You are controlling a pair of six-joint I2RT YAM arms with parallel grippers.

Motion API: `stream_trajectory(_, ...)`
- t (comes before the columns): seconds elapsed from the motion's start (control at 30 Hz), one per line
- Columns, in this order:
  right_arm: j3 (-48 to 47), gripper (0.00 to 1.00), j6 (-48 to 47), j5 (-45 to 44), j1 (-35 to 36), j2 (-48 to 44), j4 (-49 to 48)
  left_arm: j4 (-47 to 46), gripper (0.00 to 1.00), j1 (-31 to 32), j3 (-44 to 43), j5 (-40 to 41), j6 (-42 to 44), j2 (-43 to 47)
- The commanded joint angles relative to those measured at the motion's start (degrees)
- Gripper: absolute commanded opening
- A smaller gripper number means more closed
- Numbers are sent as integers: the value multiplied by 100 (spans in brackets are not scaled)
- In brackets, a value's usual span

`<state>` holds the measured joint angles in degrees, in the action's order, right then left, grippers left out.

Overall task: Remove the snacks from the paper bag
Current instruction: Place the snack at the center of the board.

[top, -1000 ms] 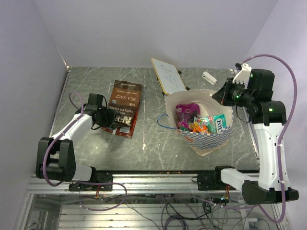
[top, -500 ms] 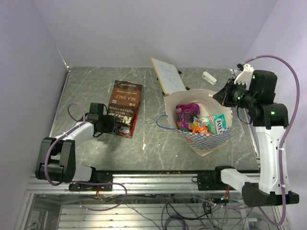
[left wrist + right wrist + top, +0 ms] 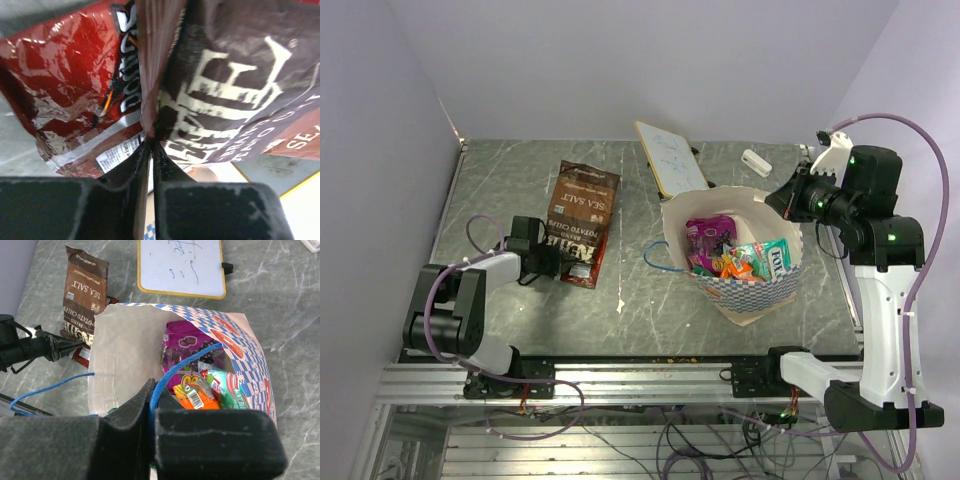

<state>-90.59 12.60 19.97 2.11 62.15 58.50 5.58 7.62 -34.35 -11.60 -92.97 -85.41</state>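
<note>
The checkered paper bag stands open at centre right, cream inside. In it lie snacks: a magenta packet, an orange one and a green mint one. My right gripper is shut on the bag's blue cord handle and holds it up above the rim. My left gripper is shut on the edge of a brown sea-salt chips packet, which lies on the table left of the bag. A red packet lies partly under it.
A white board with a yellow rim lies behind the bag, also in the right wrist view. A small white object lies at the back right. The bag's other blue handle trails on the table to its left.
My left gripper has drawn in lower and closer to the packets, and the brown packet now lies stretched over the red one. The right gripper still holds the handle.
</note>
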Motion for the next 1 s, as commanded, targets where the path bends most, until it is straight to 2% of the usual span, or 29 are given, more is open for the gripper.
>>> stream_trajectory(0.0, -126, 0, -37, 12, 38, -91, 30, -34, 13, -41, -161, 96, 195, -48)
stream_trajectory(0.1, -92, 0, -35, 7, 44, -113, 6, 231, 7, -42, -149, 63, 307, 211)
stream_trajectory(0.37, 53, 0, -6, 19, 39, -173, -61, 865, 7, -32, 429, 44, -21, 1589)
stream_trajectory(0.53, 148, 0, 24, 100, 44, -176, -123, 1144, 7, 24, 684, 34, -152, 2066)
stream_trajectory(0.67, 164, 0, 37, 163, 43, -150, -146, 1110, 7, 73, 915, 79, -280, 2271)
stream_trajectory(0.8, 168, 0, 35, 207, 41, -138, -142, 509, 7, 73, 1214, -90, -478, 2161)
stream_trajectory(0.87, 152, 0, 39, 223, 41, -138, -129, 508, 17, 73, 1108, -288, -285, 1981)
stream_trajectory(0.9, 138, 0, 26, 214, 44, -126, -116, 728, 26, 73, 967, -351, -82, 1939)
stream_trajectory(0.93, 103, 0, 20, 187, 43, -126, -94, 1015, 41, 73, 792, -364, 123, 1962)
stream_trajectory(0.97, 50, 0, -4, 159, 44, -119, -67, 1249, 51, 73, 652, -346, 338, 2059)
